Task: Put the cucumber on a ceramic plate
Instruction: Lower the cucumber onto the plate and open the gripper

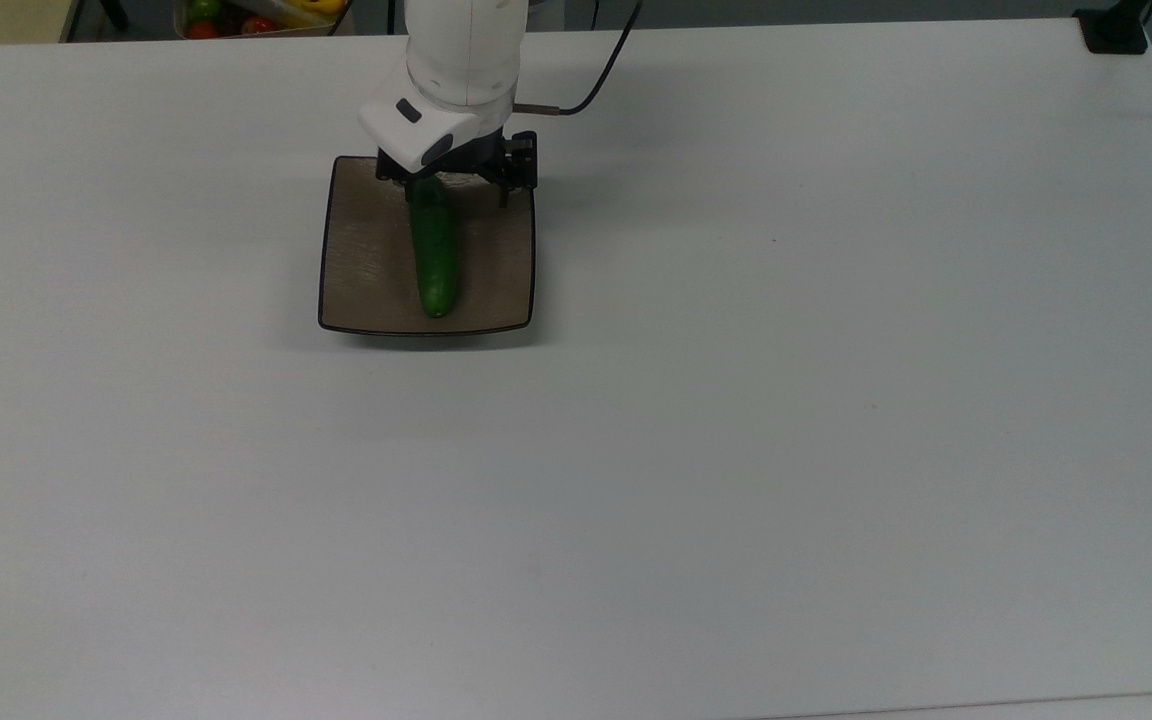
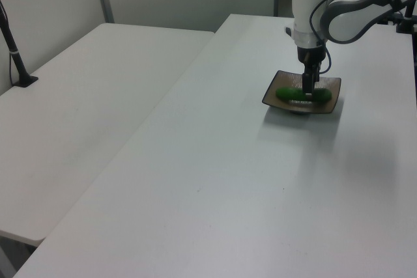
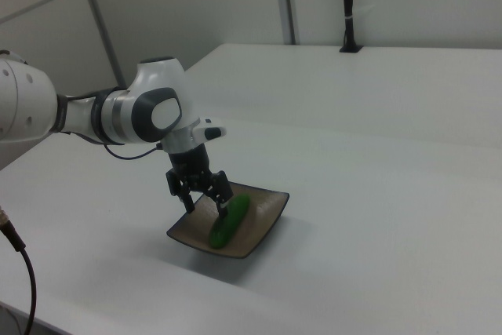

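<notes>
Cucumber (image 1: pixel 435 260): lies flat on the plate, along its middle, free end near one edge.
Plate (image 1: pixel 366 270): sits on the white desk (image 1: pixel 736 400).
Pincer (image 3: pixel 205 193): fingers spread, over the cucumber's other end, low above the plate.

There is one smooth dark green cucumber (image 1: pixel 434 262) (image 2: pixel 303 95) (image 3: pixel 230 220). There is one square shiny brown plate (image 1: pixel 366 250) (image 2: pixel 329 84) (image 3: pixel 267 231). There is one white robot arm (image 1: pixel 461 45) (image 2: pixel 339 11) (image 3: pixel 118 119), with one black gripper (image 1: pixel 456 180) (image 2: pixel 306 86) (image 3: pixel 205 196). There are two big white tables (image 2: pixel 215 180) (image 2: pixel 71 102), side by side in the left view. One black post (image 2: pixel 13 43) stands at 9 o'clock there.
</notes>
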### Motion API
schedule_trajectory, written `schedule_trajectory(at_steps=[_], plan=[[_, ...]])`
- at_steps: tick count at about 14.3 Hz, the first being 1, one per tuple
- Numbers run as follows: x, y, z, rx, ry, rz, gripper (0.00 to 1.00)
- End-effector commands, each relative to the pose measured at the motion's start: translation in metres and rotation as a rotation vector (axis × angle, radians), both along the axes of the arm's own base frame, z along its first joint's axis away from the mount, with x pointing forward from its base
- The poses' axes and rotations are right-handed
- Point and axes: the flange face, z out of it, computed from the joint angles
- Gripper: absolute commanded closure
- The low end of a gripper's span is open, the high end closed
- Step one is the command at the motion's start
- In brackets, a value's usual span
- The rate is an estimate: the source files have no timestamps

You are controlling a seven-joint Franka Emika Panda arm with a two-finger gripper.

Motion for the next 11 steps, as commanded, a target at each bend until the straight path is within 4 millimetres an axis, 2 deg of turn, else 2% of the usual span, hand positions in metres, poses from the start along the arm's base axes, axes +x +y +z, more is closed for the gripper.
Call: schedule_trajectory(at_steps=[1,2,7,9,11], plan=[[0.001,0.000,0.007,-0.003,-0.026,0.026,0.00],[0.001,-0.001,0.013,0.004,-0.038,0.012,0.00],[0.008,0.000,0.073,0.095,-0.139,-0.068,0.00],[-0.001,-0.014,0.118,0.157,-0.155,-0.111,0.00],[-0.001,-0.024,0.165,0.196,-0.145,-0.142,0.00]])
